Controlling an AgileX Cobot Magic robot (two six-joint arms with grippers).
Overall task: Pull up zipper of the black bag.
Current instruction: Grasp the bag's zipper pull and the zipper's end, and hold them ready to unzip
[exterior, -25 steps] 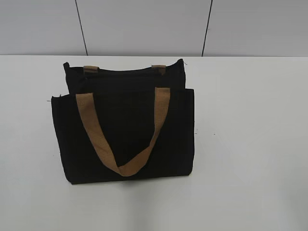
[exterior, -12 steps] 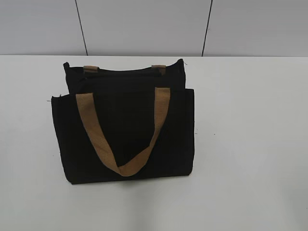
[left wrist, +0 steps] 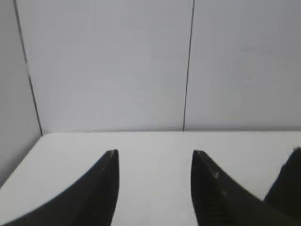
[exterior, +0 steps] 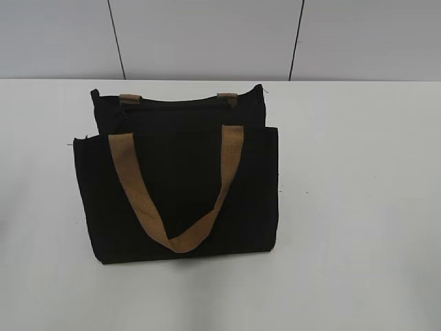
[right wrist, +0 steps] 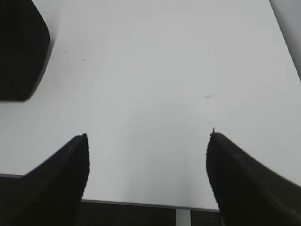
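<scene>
black fabric: the black bag [exterior: 178,186] stands upright near the middle of the white counter [exterior: 358,207], front pocket panel facing my exterior camera.
tan webbing: one handle [exterior: 172,196] hangs down the front panel in a loop; two short strap ends [exterior: 129,99] show at the far top edge, toward 12 o'clock.
zipper: i read the zipper [exterior: 179,105] only as a dark line along the bag's top edge between those strap ends; the pull tab is too small for me to pick out.
left gripper: in my left wrist view the left gripper [left wrist: 155,155] has its jaws apart with nothing between them, over bare counter and facing the grey wall panels [left wrist: 108,66]; a dark edge of the bag sits at 4 o'clock in that view.
right gripper: in my right wrist view the right gripper [right wrist: 148,136] has its jaws wide apart and empty above the counter; a corner of the bag lies at 10 o'clock, well apart from the fingertips.
exterior camera: neither arm shows in it.
</scene>
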